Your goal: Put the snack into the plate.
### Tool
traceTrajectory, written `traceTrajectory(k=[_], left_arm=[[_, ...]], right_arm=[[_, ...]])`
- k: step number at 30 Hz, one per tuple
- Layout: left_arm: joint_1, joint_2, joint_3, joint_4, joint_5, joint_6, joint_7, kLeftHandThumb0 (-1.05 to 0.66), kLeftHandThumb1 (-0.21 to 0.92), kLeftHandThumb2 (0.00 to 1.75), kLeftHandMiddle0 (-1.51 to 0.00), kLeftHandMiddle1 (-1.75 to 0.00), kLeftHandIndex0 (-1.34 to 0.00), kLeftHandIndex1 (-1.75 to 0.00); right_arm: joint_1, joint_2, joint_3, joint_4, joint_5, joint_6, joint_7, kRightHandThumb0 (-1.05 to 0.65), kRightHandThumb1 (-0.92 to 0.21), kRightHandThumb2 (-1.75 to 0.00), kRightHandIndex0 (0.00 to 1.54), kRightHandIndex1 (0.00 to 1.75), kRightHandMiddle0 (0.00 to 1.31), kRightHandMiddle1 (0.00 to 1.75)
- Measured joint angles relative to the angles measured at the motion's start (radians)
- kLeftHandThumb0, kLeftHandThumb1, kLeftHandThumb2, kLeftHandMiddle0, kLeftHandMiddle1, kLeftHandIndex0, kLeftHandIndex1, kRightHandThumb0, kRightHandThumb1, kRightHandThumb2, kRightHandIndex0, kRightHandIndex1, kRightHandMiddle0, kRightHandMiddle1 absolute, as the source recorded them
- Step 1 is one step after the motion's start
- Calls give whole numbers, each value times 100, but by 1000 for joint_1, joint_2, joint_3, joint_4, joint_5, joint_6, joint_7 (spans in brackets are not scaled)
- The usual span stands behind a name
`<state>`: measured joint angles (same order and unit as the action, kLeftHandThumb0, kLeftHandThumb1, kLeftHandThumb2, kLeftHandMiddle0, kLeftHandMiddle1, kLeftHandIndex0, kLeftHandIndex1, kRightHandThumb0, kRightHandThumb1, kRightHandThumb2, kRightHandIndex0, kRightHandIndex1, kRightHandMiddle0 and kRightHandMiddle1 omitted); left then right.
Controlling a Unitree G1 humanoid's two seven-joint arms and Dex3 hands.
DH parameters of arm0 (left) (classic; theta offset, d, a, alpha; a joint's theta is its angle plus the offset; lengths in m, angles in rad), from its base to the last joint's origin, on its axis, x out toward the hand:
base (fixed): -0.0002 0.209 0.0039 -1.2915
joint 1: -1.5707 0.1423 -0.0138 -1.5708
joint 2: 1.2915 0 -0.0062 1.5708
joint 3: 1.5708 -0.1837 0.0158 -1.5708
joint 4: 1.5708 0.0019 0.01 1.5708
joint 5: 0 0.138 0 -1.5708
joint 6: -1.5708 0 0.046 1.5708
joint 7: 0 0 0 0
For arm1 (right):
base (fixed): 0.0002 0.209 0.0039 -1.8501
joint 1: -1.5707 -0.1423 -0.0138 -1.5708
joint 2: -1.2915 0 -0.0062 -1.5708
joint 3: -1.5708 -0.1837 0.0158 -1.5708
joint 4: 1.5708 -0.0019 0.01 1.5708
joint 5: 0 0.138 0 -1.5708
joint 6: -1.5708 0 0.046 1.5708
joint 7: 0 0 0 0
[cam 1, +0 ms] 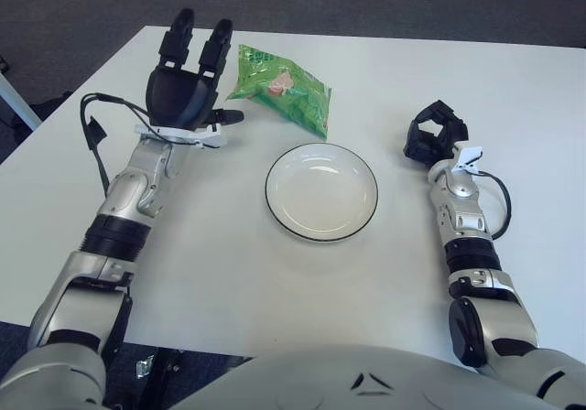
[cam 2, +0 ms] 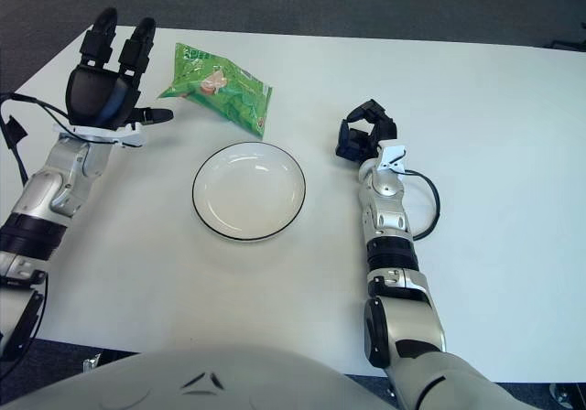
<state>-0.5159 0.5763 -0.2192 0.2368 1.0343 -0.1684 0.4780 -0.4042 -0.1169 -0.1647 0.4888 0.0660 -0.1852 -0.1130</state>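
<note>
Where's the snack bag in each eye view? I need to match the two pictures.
Left eye view: snack bag upper centre, just beyond the plate and right of the open left hand.
Right eye view: snack bag upper left of centre, same neighbours.
Shared landmark: the plate's black rim, directly nearer the robot than the bag.

No legible txt on snack bag [cam 1: 282, 87].
</note>
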Motion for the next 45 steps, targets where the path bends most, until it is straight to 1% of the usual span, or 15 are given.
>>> traceTrajectory(k=[5,8,12,18,22,24,27,30,35,41,45], left_arm=[[-49,8,-45,12,56,4,8,-100,88,19,0,0,0,0],[-73,32,-76,17,86,-28,15,-100,91,22,0,0,0,0],[-123,53,-117,51,118,-74,31,-101,92,24,0,0,0,0],[-299,46,-229,262,216,-112,136,-104,92,42,0,0,-1,-2],[-385,48,-293,344,263,-138,207,-105,92,52,0,0,-1,-3],[-423,48,-327,378,276,-165,237,-104,92,52,0,0,-1,-5],[-475,44,-374,432,285,-214,255,-100,92,44,0,0,0,-8],[-519,42,-418,480,289,-275,250,-99,92,38,0,0,0,-8],[-568,43,-471,523,289,-359,227,-98,89,30,0,0,0,-3],[-597,46,-500,541,278,-431,180,-96,84,26,0,0,0,-1],[-613,43,-507,549,255,-473,94,-95,81,25,0,0,0,0]], right_arm=[[-1,3,1,-3,0,3,0,-50,-28,-136,130,175,65,175],[0,5,2,-6,0,5,0,-50,-28,-136,130,175,65,175],[3,5,3,-11,0,8,0,-50,-28,-136,130,175,65,175],[12,5,6,-23,0,11,1,-50,-28,-136,130,175,65,175],[12,7,11,-28,0,14,3,-50,-28,-136,130,175,65,175],[12,7,12,-30,0,15,3,-50,-28,-136,129,175,65,175],[12,7,12,-32,0,17,3,-50,-28,-136,129,175,65,175],[12,8,13,-35,0,20,3,-50,-28,-136,129,175,65,175],[12,9,13,-38,0,22,2,-50,-28,-136,129,175,64,175],[15,9,14,-41,-1,24,-1,-50,-28,-136,129,175,64,175],[17,9,14,-43,-1,25,-1,-50,-28,-136,128,175,64,175]])
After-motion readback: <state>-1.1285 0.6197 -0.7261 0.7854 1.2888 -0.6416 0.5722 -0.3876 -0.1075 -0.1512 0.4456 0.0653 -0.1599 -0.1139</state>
